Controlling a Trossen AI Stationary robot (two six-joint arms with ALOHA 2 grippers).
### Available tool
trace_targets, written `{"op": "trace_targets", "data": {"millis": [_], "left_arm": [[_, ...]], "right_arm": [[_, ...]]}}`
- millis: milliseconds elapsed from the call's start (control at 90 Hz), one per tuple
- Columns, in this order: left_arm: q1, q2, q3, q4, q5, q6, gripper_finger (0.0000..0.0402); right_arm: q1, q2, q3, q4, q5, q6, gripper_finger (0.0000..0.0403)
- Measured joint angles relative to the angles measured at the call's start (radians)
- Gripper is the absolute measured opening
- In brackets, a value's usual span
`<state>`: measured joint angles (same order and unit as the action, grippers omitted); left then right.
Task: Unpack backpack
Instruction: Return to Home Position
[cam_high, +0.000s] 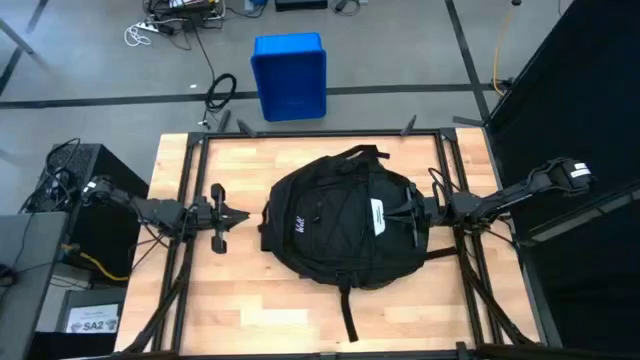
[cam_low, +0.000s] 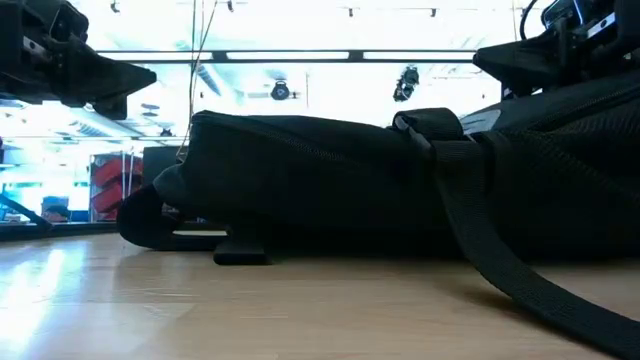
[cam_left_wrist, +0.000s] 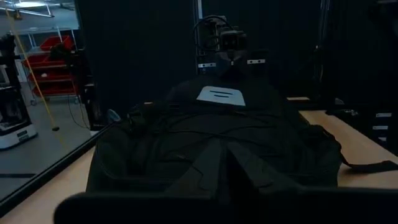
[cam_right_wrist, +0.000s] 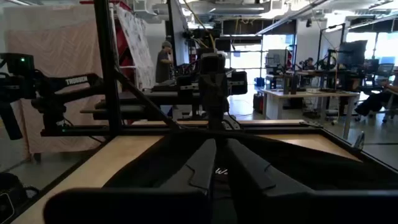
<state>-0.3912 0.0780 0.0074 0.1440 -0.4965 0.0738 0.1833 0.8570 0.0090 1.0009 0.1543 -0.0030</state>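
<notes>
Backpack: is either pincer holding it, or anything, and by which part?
Nothing is held. The left pincer is shut, clear of the backpack; the right pincer, shut too, hangs over its edge, empty.

I see the light wooden table carrying the black backpack — lying flat near its middle, a strap trailing across the bare wood.

Blue plastic box on floor beyond wooden table, black cable coil near it (high view); person standing in room behind.
</notes>
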Motion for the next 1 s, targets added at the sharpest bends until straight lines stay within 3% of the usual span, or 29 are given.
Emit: {"op": "trace_targets", "data": {"millis": [1000], "left_arm": [[0.0,0.0,0.0,0.0,0.0,0.0,0.0]], "right_arm": [[0.0,0.0,0.0,0.0,0.0,0.0,0.0018]]}}
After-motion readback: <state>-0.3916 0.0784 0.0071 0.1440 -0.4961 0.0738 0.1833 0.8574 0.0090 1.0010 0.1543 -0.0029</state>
